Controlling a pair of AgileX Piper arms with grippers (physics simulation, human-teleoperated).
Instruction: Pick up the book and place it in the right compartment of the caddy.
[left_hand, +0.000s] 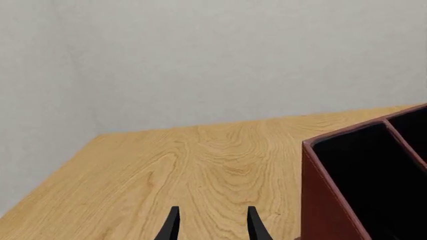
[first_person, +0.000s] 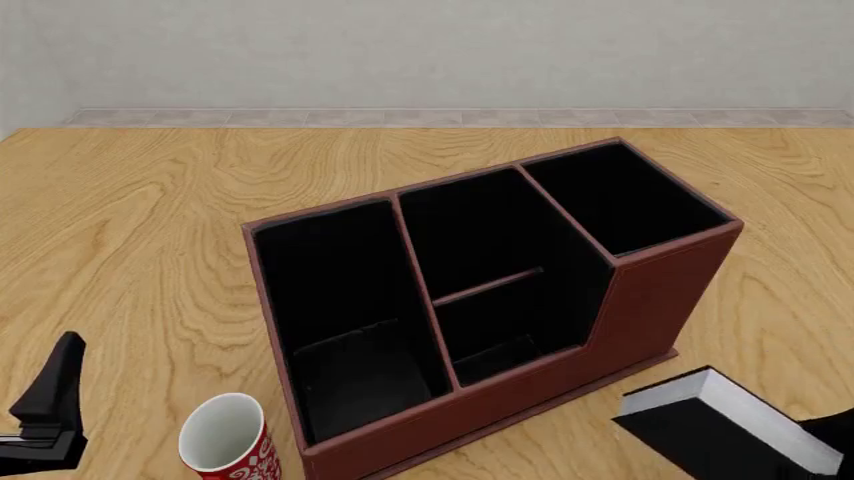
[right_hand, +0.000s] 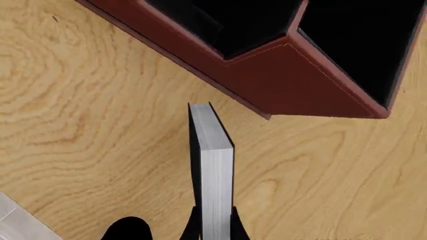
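You hold the book; now carry it over the caddy's tall end.

The right gripper (right_hand: 212, 225) clamps the book (first_person: 714, 425) just beside the caddy (first_person: 641, 300), lifted. Raise it above the right compartment (first_person: 621, 200), align it with the walls, then lower. The left gripper (left_hand: 211, 222) waits open.

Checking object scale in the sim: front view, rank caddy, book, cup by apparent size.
1. caddy, by far the largest.
2. book, cut off by the frame edge.
3. cup, also cropped. Book and cup sit nearest the camera, so their order is unsure.
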